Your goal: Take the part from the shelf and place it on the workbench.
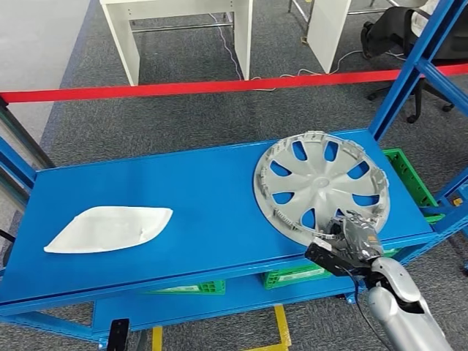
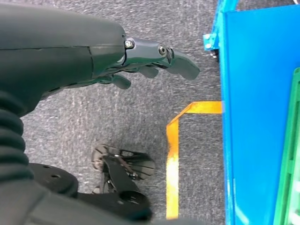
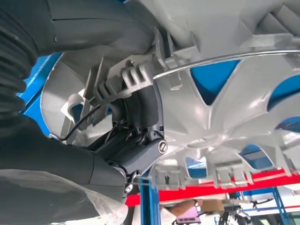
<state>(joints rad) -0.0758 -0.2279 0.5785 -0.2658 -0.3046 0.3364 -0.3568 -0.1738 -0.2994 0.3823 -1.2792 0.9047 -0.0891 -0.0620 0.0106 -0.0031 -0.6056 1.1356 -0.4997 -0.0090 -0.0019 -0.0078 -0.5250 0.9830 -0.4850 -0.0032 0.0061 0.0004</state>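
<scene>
Clearly the part (image 1: 321, 181), a silver wheel cover with blue showing through its spoke openings, lies ribbed side up at the right end of the blue shelf (image 1: 165, 183), its near rim just inside the shelf's front edge. That nearness looks like the reason for the grasp: with the rim so close, the right hand (image 1: 353, 238) can come in over the front edge and close on it, and the right wrist view shows dark fingers (image 3: 139, 110) against the clips of the rim (image 3: 134, 77) with the thumb on the other face, so the hand is clamped on the cover's near edge. The cover seems still to rest on the shelf over most of its span; I cannot tell whether the gripped edge has begun to lift. Gripped at one edge only, so broad a piece will probably tilt and drag as it comes away. The left hand (image 2: 148, 61) hangs down beside the shelf's frame over the grey carpet, fingers loosely extended and holding nothing, out of the way of the pull. Farther along, toward the left end of the shelf, lies a flat white sheet-like piece (image 1: 110, 228), well apart from the cover. Green crates (image 1: 408, 175) sit on a lower level, beneath and behind the right end.
</scene>
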